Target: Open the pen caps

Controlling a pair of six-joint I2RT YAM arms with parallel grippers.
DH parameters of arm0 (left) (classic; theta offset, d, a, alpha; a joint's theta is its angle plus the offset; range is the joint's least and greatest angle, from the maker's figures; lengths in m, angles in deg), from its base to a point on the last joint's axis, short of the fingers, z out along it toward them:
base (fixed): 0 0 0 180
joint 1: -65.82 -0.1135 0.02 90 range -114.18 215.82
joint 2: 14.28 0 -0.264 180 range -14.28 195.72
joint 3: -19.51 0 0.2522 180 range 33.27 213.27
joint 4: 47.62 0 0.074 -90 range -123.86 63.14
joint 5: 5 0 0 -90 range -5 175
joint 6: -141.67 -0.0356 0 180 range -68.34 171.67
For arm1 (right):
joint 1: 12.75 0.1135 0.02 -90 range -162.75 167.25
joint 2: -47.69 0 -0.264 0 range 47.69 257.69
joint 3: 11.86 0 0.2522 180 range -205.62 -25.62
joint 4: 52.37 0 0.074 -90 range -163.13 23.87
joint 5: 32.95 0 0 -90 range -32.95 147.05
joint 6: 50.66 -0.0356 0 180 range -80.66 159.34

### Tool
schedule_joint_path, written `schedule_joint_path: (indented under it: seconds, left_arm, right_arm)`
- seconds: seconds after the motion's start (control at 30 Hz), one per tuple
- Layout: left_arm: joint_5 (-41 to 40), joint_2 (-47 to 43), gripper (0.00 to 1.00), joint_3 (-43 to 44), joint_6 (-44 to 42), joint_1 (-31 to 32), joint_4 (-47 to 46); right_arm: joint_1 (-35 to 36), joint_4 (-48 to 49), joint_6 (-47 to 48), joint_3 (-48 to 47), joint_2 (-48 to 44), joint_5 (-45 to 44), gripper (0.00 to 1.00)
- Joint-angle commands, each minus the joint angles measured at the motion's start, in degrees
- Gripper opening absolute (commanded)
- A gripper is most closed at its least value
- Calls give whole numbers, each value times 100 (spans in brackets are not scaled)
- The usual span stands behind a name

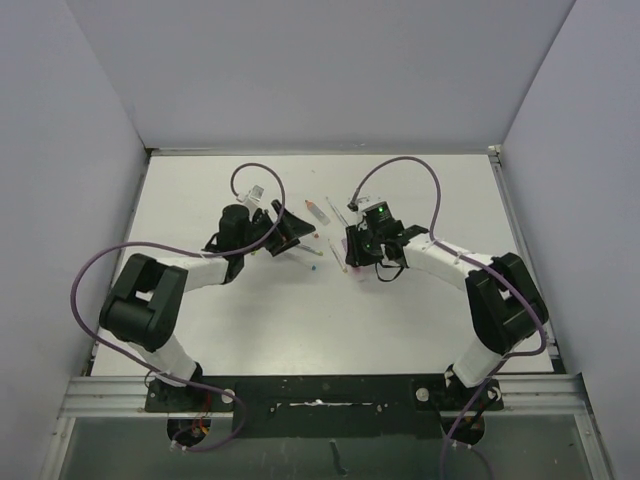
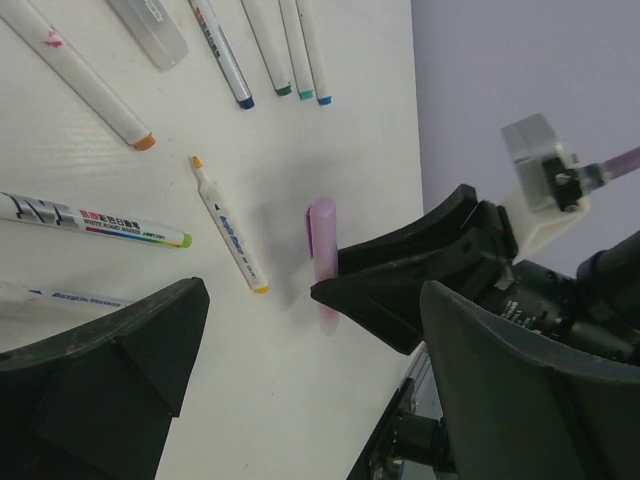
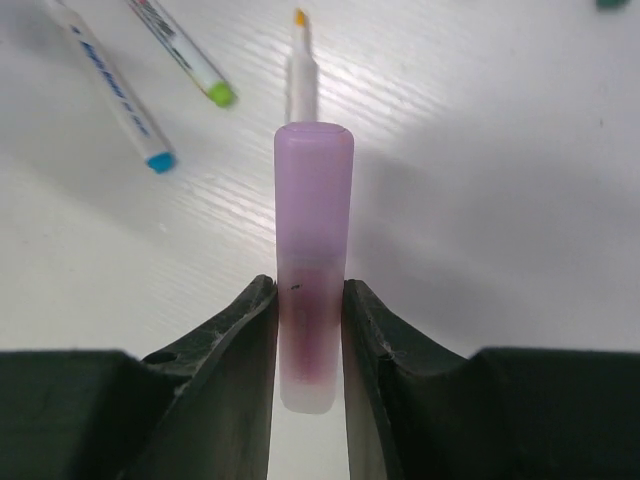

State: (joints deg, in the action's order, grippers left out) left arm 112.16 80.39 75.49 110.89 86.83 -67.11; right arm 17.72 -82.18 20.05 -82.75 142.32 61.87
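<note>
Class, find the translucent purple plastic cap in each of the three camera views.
Top external: translucent purple plastic cap, just right of centre.
Left wrist: centre, in right gripper.
Right wrist: centre, clamped between its fingers.
Landmark: white orange-tipped pen, near it in both wrist views.

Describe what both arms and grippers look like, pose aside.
Both arms have white links between chunky black joints: left arm, right arm. A purple cable loops off each. The right wrist shows a green light. The fingers are matte black wedges tapering to the tips.
</note>
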Motion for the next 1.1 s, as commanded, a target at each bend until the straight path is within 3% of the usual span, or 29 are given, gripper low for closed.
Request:
schedule_joint_path:
  seconds: [0.0, 0.27, 0.57, 1.07]
  left_arm:
    - [198, 261, 86, 427, -190, 194, -309]
    - [138, 426, 80, 674, -511, 448, 6]
    - [6, 523, 73, 763, -578, 516, 48]
    - [-157, 414, 37, 665, -600, 569, 4]
  right_arm:
    - [41, 580, 488, -491, -205, 881, 0]
    - [87, 1000, 497, -739, 26, 1851, 0]
    - [257, 987, 564, -989, 137, 2150, 0]
    - [438, 896, 589, -1099, 214, 2213, 0]
